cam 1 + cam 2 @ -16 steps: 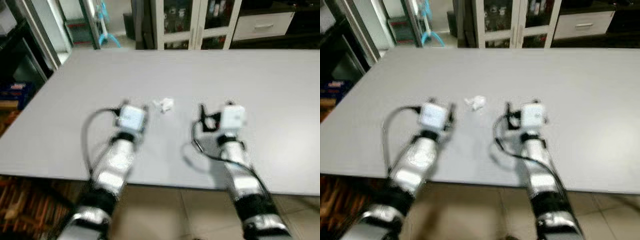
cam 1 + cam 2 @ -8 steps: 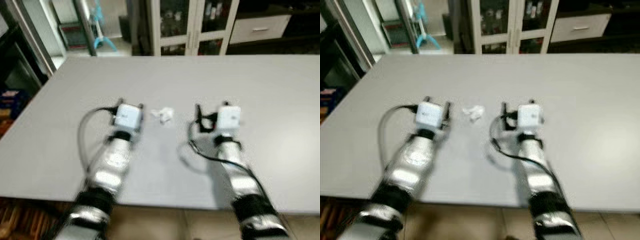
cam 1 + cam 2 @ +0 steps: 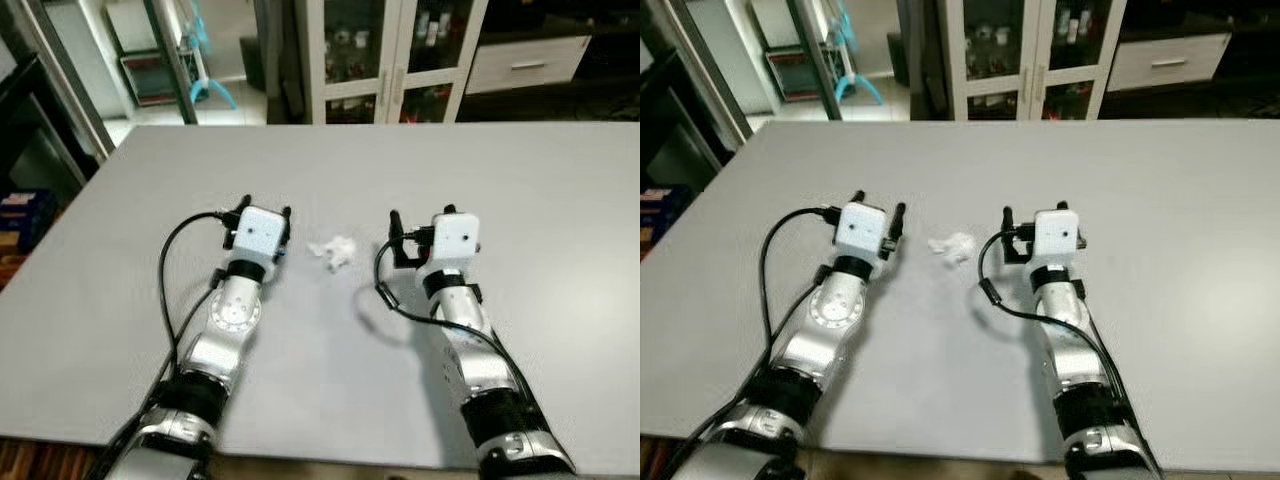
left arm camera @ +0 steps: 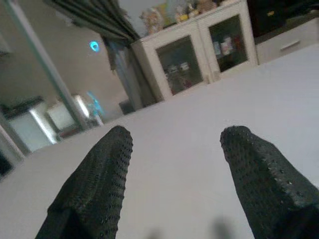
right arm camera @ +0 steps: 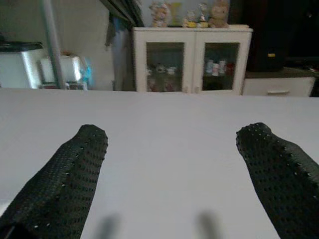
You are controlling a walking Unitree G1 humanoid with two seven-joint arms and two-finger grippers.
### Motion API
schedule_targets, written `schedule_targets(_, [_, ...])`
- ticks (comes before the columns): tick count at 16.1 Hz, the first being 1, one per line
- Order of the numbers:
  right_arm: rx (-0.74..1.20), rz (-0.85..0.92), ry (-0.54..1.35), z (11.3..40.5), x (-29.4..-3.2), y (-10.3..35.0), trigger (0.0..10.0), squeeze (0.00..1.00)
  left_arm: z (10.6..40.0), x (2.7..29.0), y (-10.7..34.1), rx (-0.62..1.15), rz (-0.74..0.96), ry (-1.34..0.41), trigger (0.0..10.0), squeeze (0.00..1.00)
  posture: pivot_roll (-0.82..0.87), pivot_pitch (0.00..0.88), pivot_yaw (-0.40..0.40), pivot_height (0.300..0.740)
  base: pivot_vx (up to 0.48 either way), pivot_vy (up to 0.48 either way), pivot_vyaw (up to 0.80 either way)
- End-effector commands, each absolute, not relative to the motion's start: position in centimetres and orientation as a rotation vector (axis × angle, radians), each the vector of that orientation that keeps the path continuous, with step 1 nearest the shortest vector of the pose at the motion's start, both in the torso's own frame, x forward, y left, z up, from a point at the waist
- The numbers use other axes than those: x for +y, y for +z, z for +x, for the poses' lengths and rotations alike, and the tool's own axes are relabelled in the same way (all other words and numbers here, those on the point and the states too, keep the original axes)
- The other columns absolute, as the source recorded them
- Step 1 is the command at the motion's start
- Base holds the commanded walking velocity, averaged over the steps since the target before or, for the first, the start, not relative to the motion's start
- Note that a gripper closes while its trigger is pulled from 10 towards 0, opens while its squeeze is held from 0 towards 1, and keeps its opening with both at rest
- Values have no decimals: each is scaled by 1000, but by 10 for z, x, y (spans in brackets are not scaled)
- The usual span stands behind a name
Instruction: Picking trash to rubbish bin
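Note:
A small crumpled white paper (image 3: 333,250) lies on the grey table (image 3: 520,180), between my two arms and level with the wrist cameras. My left gripper (image 3: 266,206) rests low over the table just left of the paper, its fingers (image 4: 107,164) spread apart with bare tabletop between them. My right gripper (image 3: 425,212) is just right of the paper, also open and holding nothing, its fingers (image 5: 75,169) wide apart. Both grippers point toward the far side of the table.
A white glass-door cabinet (image 3: 390,50) and a white drawer unit (image 3: 525,60) stand beyond the far table edge. Dark shelving (image 3: 30,130) is off the table's left edge, with a blue object (image 3: 205,85) on the floor behind.
The camera has shifted and the picture has sharpened. Both arms have moved forward relative to the paper, and both grippers stay open.

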State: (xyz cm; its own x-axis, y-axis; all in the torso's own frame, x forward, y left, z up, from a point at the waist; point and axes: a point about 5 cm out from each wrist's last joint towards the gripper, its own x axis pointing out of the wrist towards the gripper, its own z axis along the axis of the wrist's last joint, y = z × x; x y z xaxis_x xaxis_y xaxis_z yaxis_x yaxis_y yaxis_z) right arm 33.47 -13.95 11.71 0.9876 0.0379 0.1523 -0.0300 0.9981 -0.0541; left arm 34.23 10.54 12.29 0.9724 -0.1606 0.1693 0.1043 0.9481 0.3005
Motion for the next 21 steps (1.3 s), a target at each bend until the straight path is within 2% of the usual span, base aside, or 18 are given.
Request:
schedule_targets(1, [-166,-48,37,336,-138,121,10000,0,343,105,127,-219,304,-157,10000,0,-35,56,46,740,0,0,0])
schedule_targets(6, [-165,-50,37,337,-139,121,10000,0,342,103,126,-205,264,-165,10000,0,-38,57,46,740,0,0,0])
schedule_targets(10, [-166,-51,39,337,-139,122,10000,0,343,105,126,-205,304,-165,10000,0,-34,58,43,740,0,0,0])
schedule_targets(19, [-161,-55,44,337,-138,121,10000,0,343,105,125,-199,311,-165,10000,0,-34,63,41,740,0,-440,0])
schedule_targets(21, [-159,-54,44,337,-138,120,10000,0,343,105,124,-198,302,-163,10000,0,-34,64,43,740,0,0,0])
